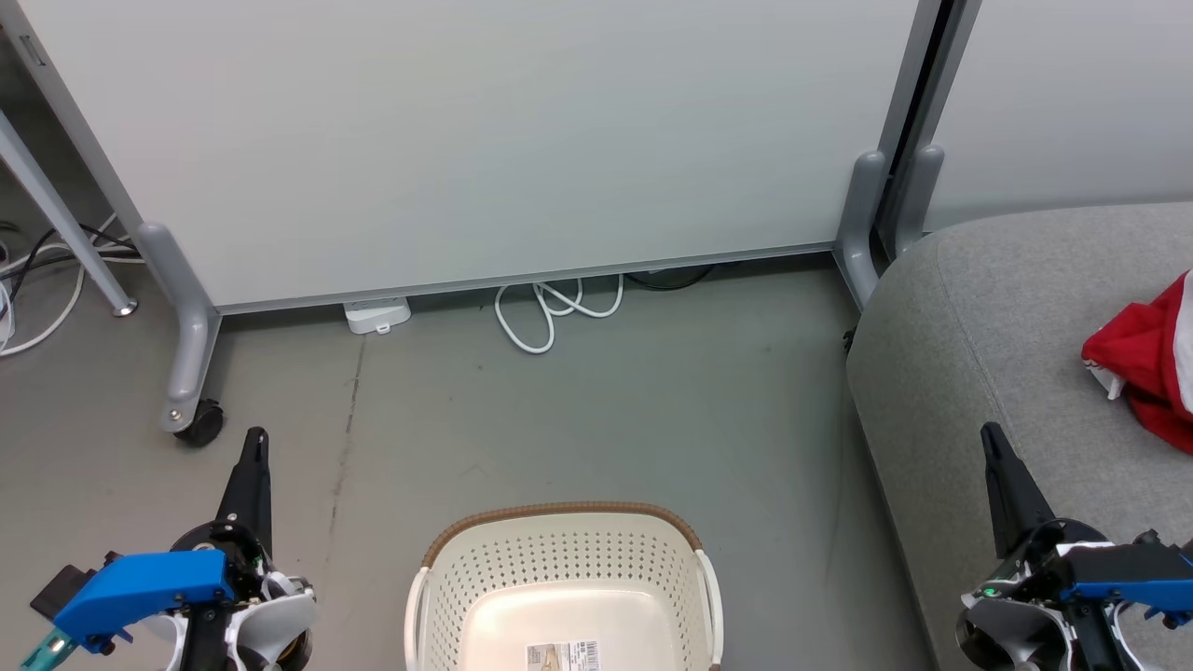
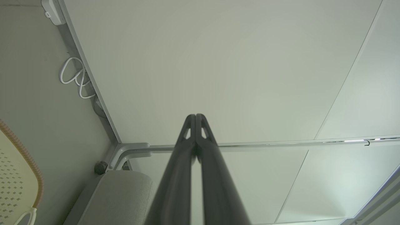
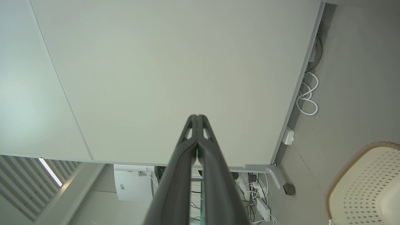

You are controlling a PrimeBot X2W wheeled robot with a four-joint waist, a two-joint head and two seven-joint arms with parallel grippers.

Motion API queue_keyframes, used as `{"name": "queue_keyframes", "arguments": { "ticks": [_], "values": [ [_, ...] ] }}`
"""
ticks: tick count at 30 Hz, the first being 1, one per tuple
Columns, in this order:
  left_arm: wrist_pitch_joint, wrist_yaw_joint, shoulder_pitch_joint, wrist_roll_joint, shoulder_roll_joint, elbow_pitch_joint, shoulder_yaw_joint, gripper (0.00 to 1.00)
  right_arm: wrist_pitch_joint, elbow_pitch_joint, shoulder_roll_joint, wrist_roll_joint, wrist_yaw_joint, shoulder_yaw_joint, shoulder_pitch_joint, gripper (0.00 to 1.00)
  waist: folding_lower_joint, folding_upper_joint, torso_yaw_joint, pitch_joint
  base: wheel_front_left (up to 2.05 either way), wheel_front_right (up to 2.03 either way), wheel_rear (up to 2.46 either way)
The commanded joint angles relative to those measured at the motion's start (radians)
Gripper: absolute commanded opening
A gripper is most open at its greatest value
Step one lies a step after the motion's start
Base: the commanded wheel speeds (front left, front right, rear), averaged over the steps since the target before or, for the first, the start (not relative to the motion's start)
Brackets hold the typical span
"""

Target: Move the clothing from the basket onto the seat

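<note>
Head view — clothing (image 1: 1148, 373) on the seat (image 1: 988, 317), well apart from the basket (image 1: 559, 557).

The basket (image 1: 559, 559) is sitting on the floor (image 1: 652, 401) at the near middle, with the seat (image 1: 988, 317) lying to its right. The clothing (image 1: 1151, 368) is lying on the seat, well apart from the basket. Behind both, a partition (image 1: 466, 140) is standing, a coiled cable (image 1: 550, 312) lying at its foot.
</note>
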Motion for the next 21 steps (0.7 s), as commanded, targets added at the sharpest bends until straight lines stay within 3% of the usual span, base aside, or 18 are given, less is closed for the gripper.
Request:
{"name": "queue_keyframes", "arguments": {
  "ticks": [1, 21],
  "values": [
    [0.004, -0.004, -0.012, -0.002, -0.001, -0.004, 0.003, 0.00, 0.005, -0.003, -0.001, 0.002, 0.000, -0.002, -0.012, 0.00, 0.0000, 0.0000, 0.000, 0.000, 0.00, 0.00, 0.00],
    [0.004, -0.004, -0.012, -0.002, -0.001, -0.004, 0.003, 0.00, 0.005, -0.003, -0.001, 0.002, 0.000, -0.002, -0.012, 0.00, 0.0000, 0.0000, 0.000, 0.000, 0.00, 0.00, 0.00]
  ]
}}
